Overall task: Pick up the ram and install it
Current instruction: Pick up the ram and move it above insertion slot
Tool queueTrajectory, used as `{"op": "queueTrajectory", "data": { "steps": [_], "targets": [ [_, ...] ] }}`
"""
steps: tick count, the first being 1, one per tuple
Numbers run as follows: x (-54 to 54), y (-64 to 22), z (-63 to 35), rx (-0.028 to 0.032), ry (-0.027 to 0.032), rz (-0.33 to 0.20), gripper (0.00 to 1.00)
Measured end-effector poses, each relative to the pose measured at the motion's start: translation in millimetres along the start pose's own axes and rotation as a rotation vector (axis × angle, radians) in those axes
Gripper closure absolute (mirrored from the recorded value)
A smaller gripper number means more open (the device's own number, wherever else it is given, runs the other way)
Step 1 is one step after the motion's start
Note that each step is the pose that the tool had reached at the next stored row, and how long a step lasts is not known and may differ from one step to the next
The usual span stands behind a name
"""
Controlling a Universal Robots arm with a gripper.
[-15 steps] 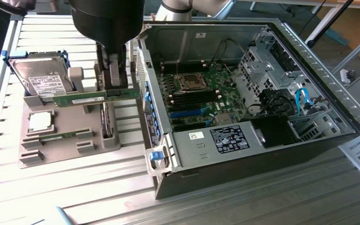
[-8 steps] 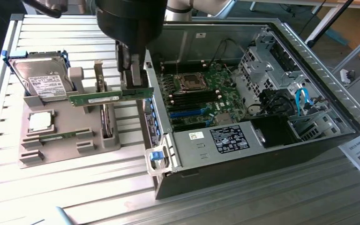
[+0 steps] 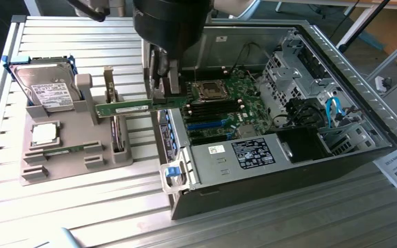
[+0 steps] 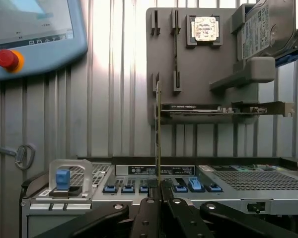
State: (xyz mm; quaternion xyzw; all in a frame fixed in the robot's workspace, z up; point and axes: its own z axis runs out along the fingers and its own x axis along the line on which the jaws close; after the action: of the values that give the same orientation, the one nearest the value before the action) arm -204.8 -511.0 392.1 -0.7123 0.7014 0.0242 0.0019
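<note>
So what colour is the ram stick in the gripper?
The ram is green. It shows best in the exterior view, where it is seen side-on.

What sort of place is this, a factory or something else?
Probably a robotics lab or test bench: an opened computer case lies on a slatted metal table, a grey holder presents a hard drive, and a control tablet with a red stop button lies nearby.
</note>
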Motion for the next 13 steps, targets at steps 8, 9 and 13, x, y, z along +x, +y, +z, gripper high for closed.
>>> {"op": "queueTrajectory", "data": {
  "steps": [8,9,13],
  "targets": [
    [2.4,-29.3,-1.0,0.0000,0.0000,0.000,0.88],
    [2.6,-32.8,-1.1,0.0000,0.0000,0.000,0.88],
    [3.8,-49.7,-2.0,0.0000,-0.0001,0.000,0.88]
  ]
}}
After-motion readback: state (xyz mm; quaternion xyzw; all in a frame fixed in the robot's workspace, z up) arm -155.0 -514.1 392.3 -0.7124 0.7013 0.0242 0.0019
